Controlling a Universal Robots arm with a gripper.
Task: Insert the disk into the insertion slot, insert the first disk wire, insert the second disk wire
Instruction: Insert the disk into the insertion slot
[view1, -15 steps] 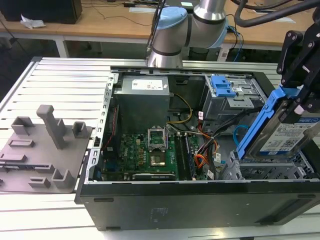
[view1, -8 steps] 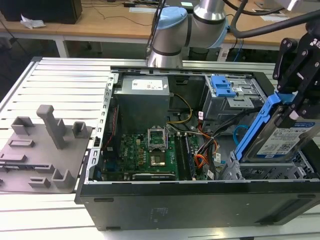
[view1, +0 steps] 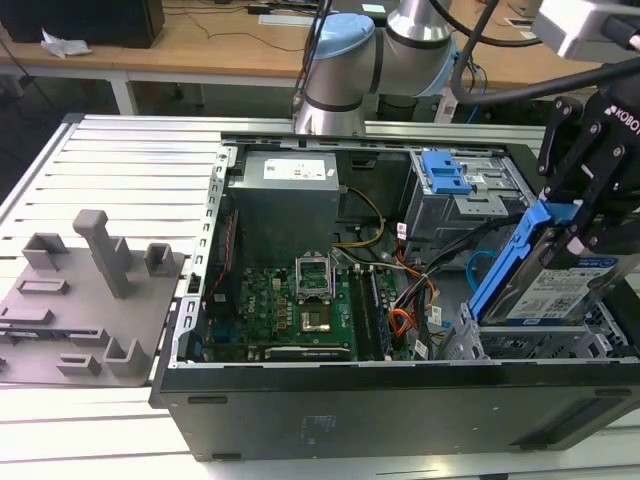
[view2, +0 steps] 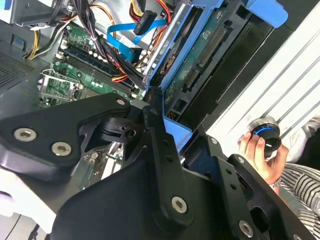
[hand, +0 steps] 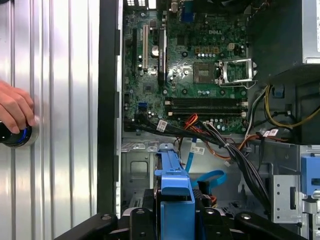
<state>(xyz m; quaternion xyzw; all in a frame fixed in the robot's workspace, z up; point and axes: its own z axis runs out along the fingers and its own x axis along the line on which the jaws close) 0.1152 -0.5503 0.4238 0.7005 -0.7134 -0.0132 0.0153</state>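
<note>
exterior view: gripper (view1: 578, 228) clamps the blue frame of the disk (view1: 556, 290), closed on its upper edge. the disk is tilted, its lower end just over the insertion slot (view1: 530, 345), which lies to the exterior view's right of the motherboard (view1: 300, 305). not seated, by my reading. the first disk wire (view1: 402, 320) lies loose between motherboard and slot. the second disk wire (view1: 478, 268) curves just beside the disk, on its motherboard side.

second wrist view: fingers (view2: 162, 150) pinch the frame edge. the blue cable's black plug hangs free near the motherboard. a person's hand (view2: 257, 150) rests on a round knob (view2: 267, 136) on the ribbed table, well apart from the motherboard.

first wrist view: the frame is poised over the slot, with the blue loop next to it.

tally: disk at most entering, and both wires look unplugged.
</note>
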